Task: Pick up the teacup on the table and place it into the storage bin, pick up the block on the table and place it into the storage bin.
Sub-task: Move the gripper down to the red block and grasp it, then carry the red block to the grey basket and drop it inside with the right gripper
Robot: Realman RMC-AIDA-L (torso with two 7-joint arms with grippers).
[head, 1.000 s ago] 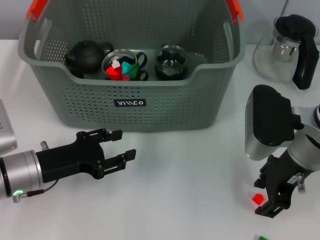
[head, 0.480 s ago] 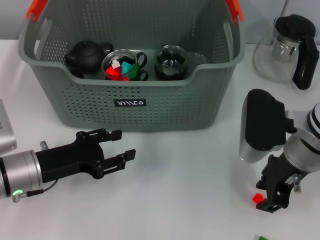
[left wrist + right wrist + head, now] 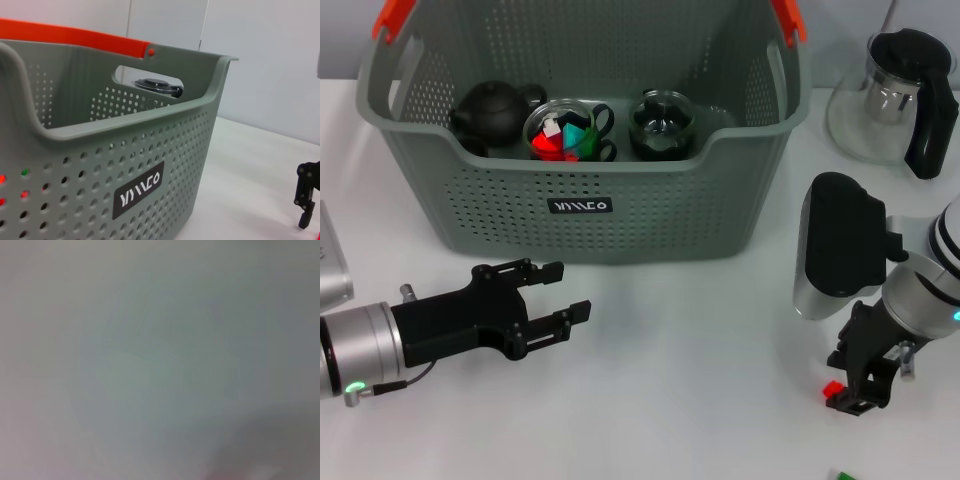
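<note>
While right gripper (image 3: 847, 392) stands low over red block (image 3: 832, 389) at near right, jaws' state unclear, storage bin (image 3: 650, 215) sits far centre; left gripper (image 3: 558, 293) idles open. Next: grasp, then lift.

The storage bin (image 3: 580, 215) is set at the back of the table (image 3: 700, 340), left of centre. Inside it, three items are lined up — a teapot (image 3: 495, 110) at the left, a glass cup (image 3: 565, 130) in the middle, another cup (image 3: 662, 124) at the right. A glass pitcher (image 3: 895, 95) is placed to the bin's right. A small block (image 3: 832, 388) is found on the table near the front right — just beside the right gripper (image 3: 855, 392). The left gripper (image 3: 555, 300) is positioned in front of the bin.
</note>
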